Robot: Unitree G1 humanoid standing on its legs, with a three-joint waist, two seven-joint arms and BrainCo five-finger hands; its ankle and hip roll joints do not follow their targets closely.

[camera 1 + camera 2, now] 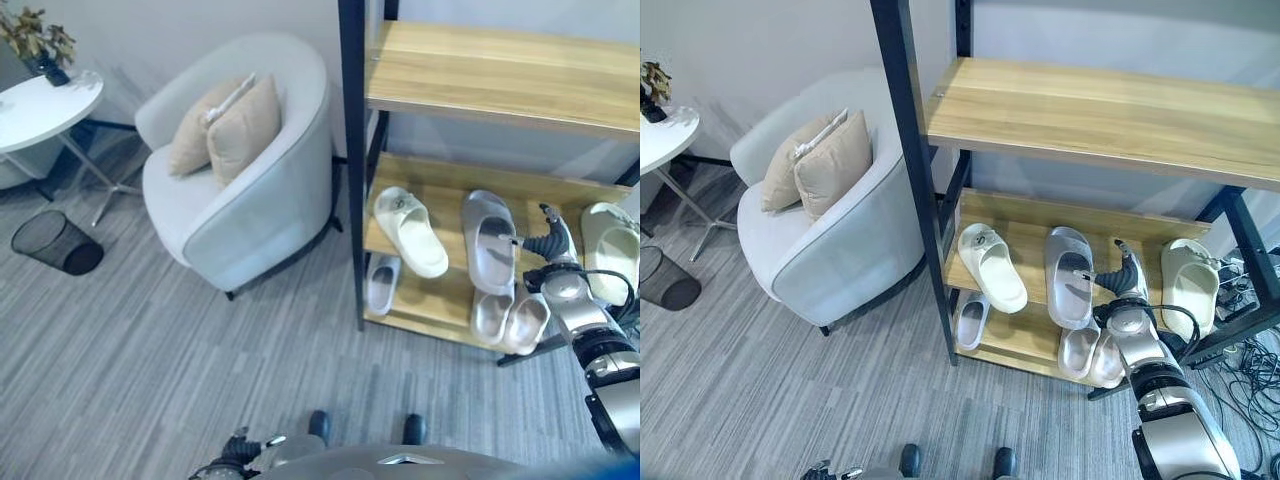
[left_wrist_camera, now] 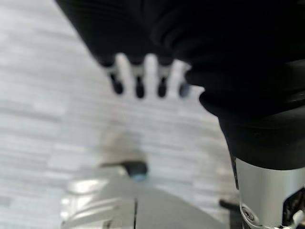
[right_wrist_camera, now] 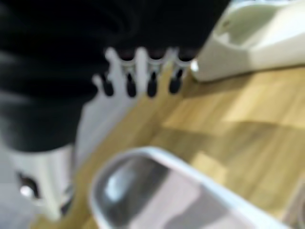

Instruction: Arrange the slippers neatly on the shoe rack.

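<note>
Right eye view — right robot hand [image 1: 1124, 274], fingers straight and loose, hovers beside the pale grey rubber slipper [image 1: 1069, 273] on the wooden shoe rack [image 1: 1025, 235], lower right of frame.

shoe rack [image 1: 1090, 105] – wooden shelves, black frame | middle shelf: cream slipper [image 1: 990, 265], grey slipper [image 1: 1069, 275], pale green slipper [image 1: 1189, 285] | bottom shelf: small grey slipper [image 1: 970, 320], grey pair [image 1: 1092, 355] – overhanging front edge

Bright, even indoor light with soft shadows (both wrist views blurred, head views fairly sharp).
</note>
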